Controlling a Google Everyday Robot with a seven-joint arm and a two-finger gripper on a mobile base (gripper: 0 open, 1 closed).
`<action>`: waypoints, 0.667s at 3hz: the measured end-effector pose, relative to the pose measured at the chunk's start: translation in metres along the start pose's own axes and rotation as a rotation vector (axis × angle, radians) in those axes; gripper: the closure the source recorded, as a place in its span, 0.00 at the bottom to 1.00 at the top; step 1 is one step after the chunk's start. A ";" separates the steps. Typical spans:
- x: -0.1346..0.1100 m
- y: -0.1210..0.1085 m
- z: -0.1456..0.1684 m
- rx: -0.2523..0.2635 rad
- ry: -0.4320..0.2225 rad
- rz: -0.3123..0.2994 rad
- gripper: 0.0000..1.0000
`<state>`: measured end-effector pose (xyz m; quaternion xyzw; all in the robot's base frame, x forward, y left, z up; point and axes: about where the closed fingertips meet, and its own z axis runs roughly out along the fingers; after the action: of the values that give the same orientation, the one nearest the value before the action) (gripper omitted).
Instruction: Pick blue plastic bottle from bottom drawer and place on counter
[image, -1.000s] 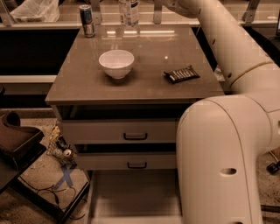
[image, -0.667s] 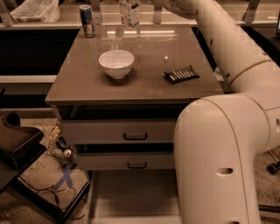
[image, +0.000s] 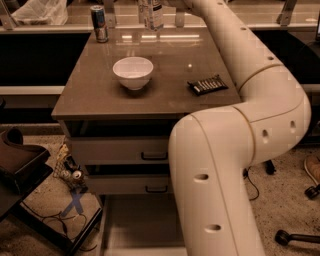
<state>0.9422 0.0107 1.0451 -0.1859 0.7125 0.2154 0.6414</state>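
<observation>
The blue plastic bottle (image: 151, 15) is held upright in my gripper above the far edge of the counter (image: 150, 100), its cap cut off by the top of the view. The bottom drawer (image: 140, 225) is pulled open at the bottom of the view, and the part of its grey floor that shows is bare. My white arm (image: 235, 150) rises from the lower right and reaches over the counter to the top edge, just right of the bottle. My gripper is beyond the top edge, out of view.
A blue-and-silver can (image: 99, 24) stands at the counter's back left. A white bowl (image: 133, 71) and a black packet (image: 207, 85) lie mid-counter. Two closed drawer fronts (image: 120, 149) sit under it. A dark seat (image: 20, 162) and cables lie at left.
My arm's elbow has swung a little to the left, covering more of the drawers. The bottle has shifted a little to the right; the can and bowl have not moved.
</observation>
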 end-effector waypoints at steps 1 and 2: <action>0.016 -0.023 0.010 0.045 0.007 0.024 1.00; 0.031 -0.041 0.014 0.063 -0.006 0.075 1.00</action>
<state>0.9725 -0.0160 1.0098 -0.1381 0.7233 0.2175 0.6407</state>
